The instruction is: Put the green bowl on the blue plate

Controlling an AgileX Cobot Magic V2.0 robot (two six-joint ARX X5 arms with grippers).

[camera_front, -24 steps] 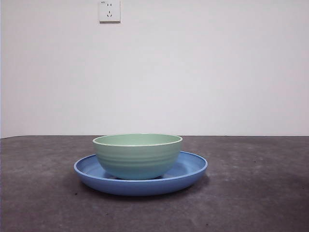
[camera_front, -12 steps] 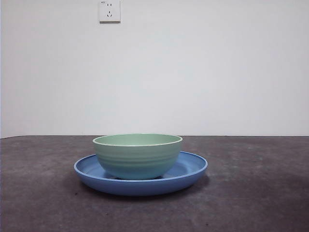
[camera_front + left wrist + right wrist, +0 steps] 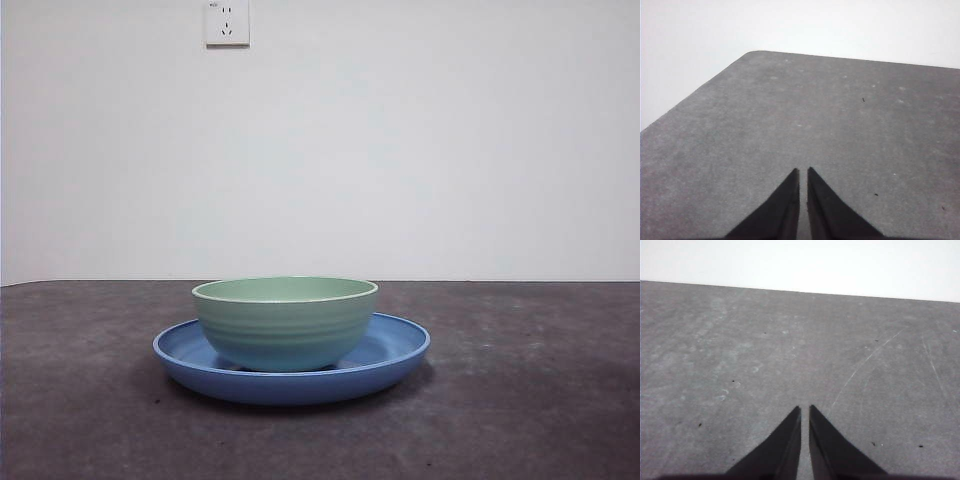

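Both fingers [image 3: 803,172] [image 3: 805,410] clenched empty over table [image 3: 520,400]; green bowl [image 3: 285,325] sits on blue plate [image 3: 400,350].

Glossy blue plate [image 3: 395,352], smooth ridged green bowl [image 3: 285,325], matt grey mottled table [image 3: 520,400]

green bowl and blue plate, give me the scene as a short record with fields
green bowl: upright, sitting inside the blue plate, nothing visible in it from this low angle
blue plate: flat on the table, rim showing on both sides of the bowl
table: dark grey, speckled surface
left gripper: shut, holding nothing, over bare table, bowl and plate not in its view
right gripper: shut, holding nothing, over bare table
wall socket: white, on the wall behind
task state: bowl appears placed on the plate
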